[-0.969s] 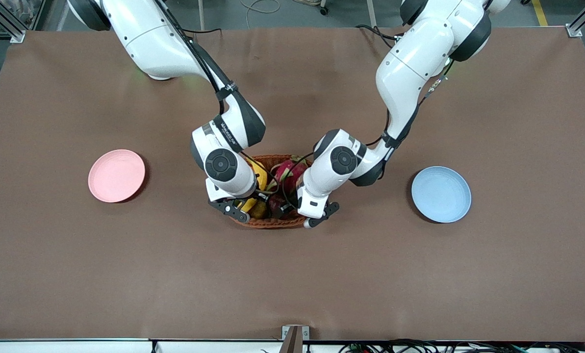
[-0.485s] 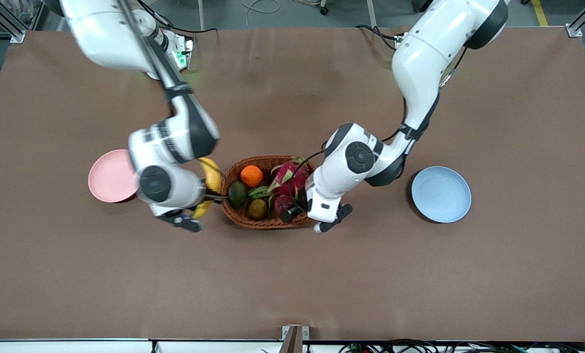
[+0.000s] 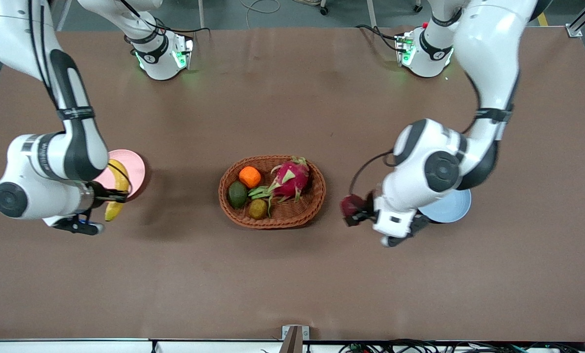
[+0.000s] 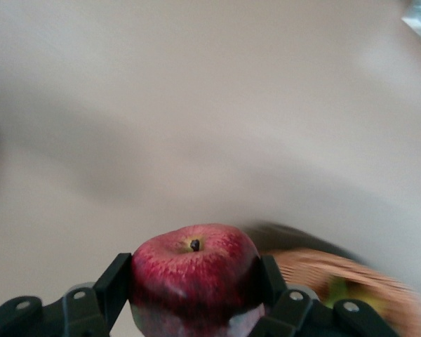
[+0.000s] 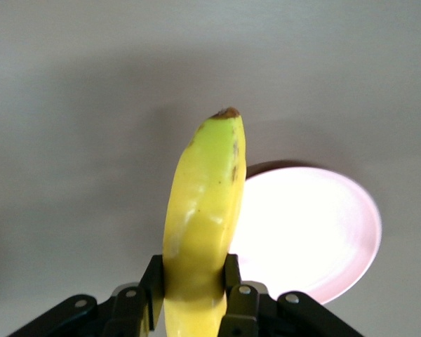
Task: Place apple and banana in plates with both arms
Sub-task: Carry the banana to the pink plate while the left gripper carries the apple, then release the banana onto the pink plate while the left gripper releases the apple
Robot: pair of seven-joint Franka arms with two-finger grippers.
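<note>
We see a matt brown bench [image 3: 292,274] with a cloth-like look. At its middle sits a rough woven wicker basket [image 3: 271,221]. The apple [image 4: 194,275] has glossy, speckled skin; the banana [image 5: 200,225] looks smooth and waxy. Both plates, pink [image 3: 134,164] and blue [image 3: 451,210], look like matt plastic.

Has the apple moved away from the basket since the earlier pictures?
Yes. The apple, held by the left gripper, has left the basket and now hangs over the table between it and the blue plate.

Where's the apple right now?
The apple is clamped in the left gripper, in the air over bare table between the wicker basket and the blue plate.
</note>
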